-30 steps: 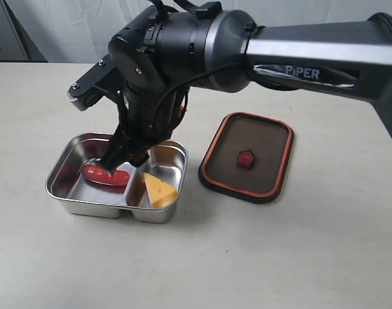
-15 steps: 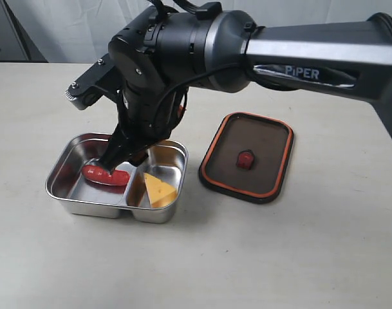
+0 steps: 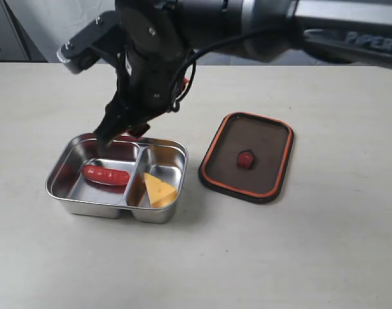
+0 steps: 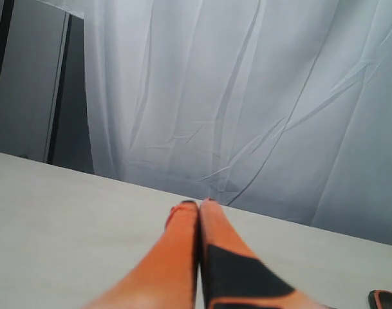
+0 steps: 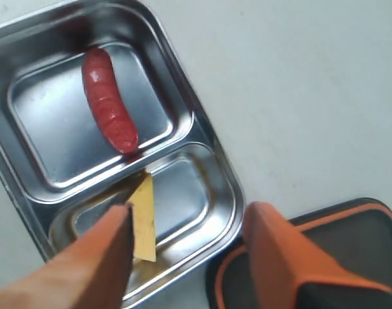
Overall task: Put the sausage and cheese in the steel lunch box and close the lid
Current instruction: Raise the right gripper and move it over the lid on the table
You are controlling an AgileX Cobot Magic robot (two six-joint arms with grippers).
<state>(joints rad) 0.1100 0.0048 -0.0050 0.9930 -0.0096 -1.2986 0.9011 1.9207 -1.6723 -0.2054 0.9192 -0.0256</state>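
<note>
right end effector [image 5: 189, 212]: my orange fingers stand wide apart with nothing between them; i hang above the box, clear of everything in it.
left end effector [image 4: 197, 205]: my two fingers are pressed together and grip nothing; they are held high over bare tabletop, with a white curtain [image 4: 247, 96] behind.
shiny rectangular steel lunch box [image 3: 70, 201]: sits on the pale tabletop [image 3: 311, 251] with its top uncovered; a divider [image 3: 136, 182] splits it into a larger and a smaller compartment.
dark-red curved toy sausage [image 3: 105, 174]: lies flat in the larger compartment, on the left side of the box in the exterior view; neither of my fingers touches it.
yellow-orange toy cheese wedge [image 3: 159, 190]: sits in the smaller compartment, close to the divider and across it from the sausage.
tinted transparent lid with orange rim [image 3: 266, 138]: lies flat on the tabletop just to the right of the box in the exterior view, not touching it.
small red knob [image 3: 245, 159]: at the centre of the lid, facing up.
</note>
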